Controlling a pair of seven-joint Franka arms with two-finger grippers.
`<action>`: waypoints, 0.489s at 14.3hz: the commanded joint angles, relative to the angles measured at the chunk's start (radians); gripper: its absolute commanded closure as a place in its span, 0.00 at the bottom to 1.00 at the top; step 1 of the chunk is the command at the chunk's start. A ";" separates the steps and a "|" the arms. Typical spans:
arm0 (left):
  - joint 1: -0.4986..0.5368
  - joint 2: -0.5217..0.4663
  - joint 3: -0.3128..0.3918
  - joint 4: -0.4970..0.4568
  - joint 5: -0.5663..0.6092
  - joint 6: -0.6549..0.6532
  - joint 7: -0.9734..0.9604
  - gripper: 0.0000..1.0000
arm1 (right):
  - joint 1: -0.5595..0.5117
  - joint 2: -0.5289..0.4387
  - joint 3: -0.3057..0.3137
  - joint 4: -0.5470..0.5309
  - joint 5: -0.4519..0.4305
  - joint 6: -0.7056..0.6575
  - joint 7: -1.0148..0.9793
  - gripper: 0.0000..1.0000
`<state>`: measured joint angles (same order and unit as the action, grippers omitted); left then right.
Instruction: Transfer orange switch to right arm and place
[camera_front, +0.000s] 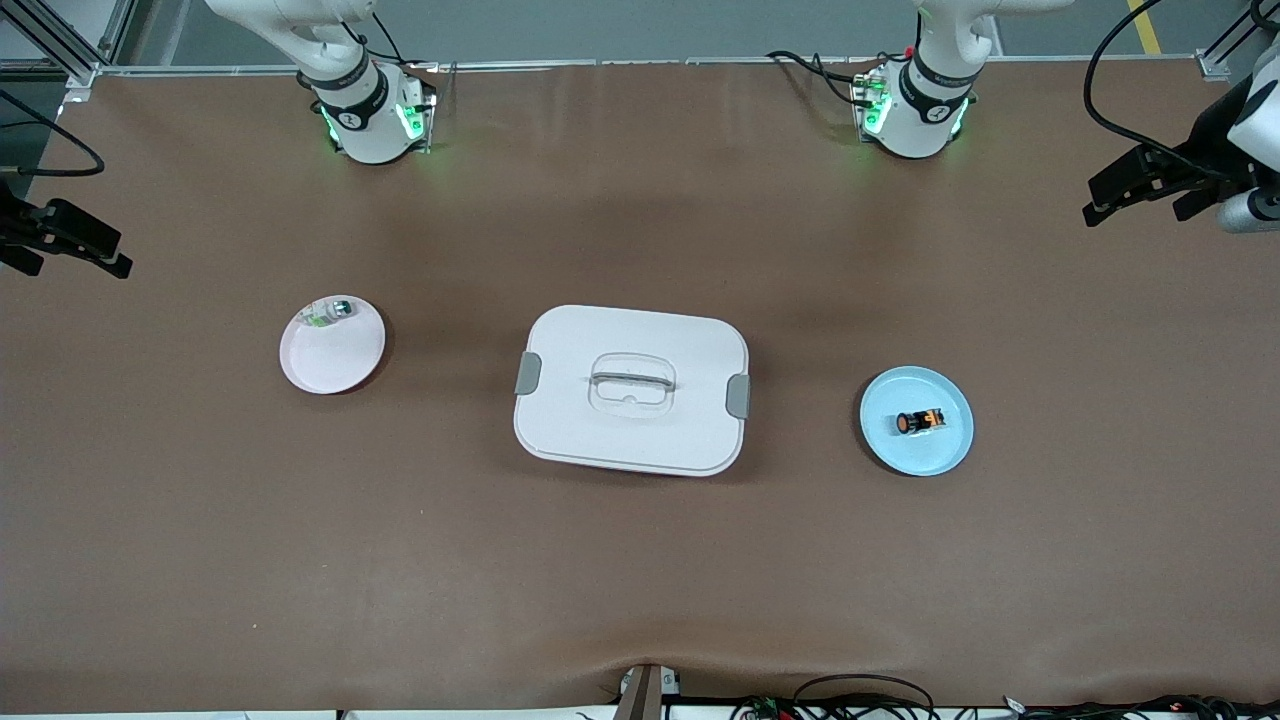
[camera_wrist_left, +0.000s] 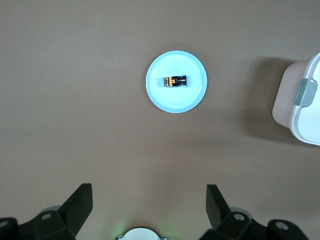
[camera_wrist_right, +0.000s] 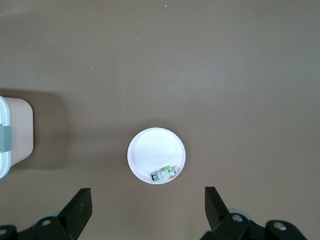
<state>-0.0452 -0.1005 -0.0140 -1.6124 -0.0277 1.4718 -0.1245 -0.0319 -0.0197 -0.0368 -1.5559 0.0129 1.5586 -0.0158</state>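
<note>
1. See the left gripper (camera_front: 1135, 205) up in the air at 3 o'clock in the front view, over the table's edge at the left arm's end. Jaws spread wide, holding nothing.
2. In the left wrist view, find that same left gripper (camera_wrist_left: 149, 205) pointing straight down, with both black fingers (camera_wrist_left: 80, 205) far apart.
3. See the right gripper (camera_front: 80, 262) up in the air at 9 o'clock in the front view, over the table's edge at the right arm's end. Jaws wide too, holding nothing, as the right wrist view (camera_wrist_right: 148, 207) shows.
4. Spot the two white arm bases at 11 and 1 o'clock, green lights glowing.
5. Find the orange switch (camera_front: 920, 422) (camera_wrist_left: 175, 80) lying on its side in the middle of the blue plate (camera_front: 935, 455) (camera_wrist_left: 175, 102), at 3 o'clock from the white box (camera_front: 630, 440).
6. Note bare brown table (camera_front: 640, 580) all round the blue plate, with the box well apart from it.
7. See a pink plate (camera_front: 330, 365) (camera_wrist_right: 150, 147) at 9 o'clock from the box, also well apart. On it, close to its rim, a small green part (camera_front: 330, 312) (camera_wrist_right: 165, 174).
8. Spot loose cables (camera_front: 860, 695) past the table's edge at 6 o'clock.
</note>
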 joint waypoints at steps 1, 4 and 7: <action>0.007 0.010 0.003 0.023 0.000 -0.025 0.006 0.00 | 0.007 0.004 -0.003 0.014 -0.021 -0.006 -0.007 0.00; 0.008 0.027 0.005 0.032 0.069 -0.025 0.012 0.00 | 0.009 0.004 -0.003 0.014 -0.021 -0.006 -0.009 0.00; 0.028 0.111 0.005 0.031 0.078 -0.016 0.016 0.00 | 0.009 0.004 -0.003 0.014 -0.021 -0.006 -0.009 0.00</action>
<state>-0.0335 -0.0663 -0.0105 -1.6115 0.0340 1.4665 -0.1245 -0.0318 -0.0197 -0.0368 -1.5558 0.0129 1.5587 -0.0158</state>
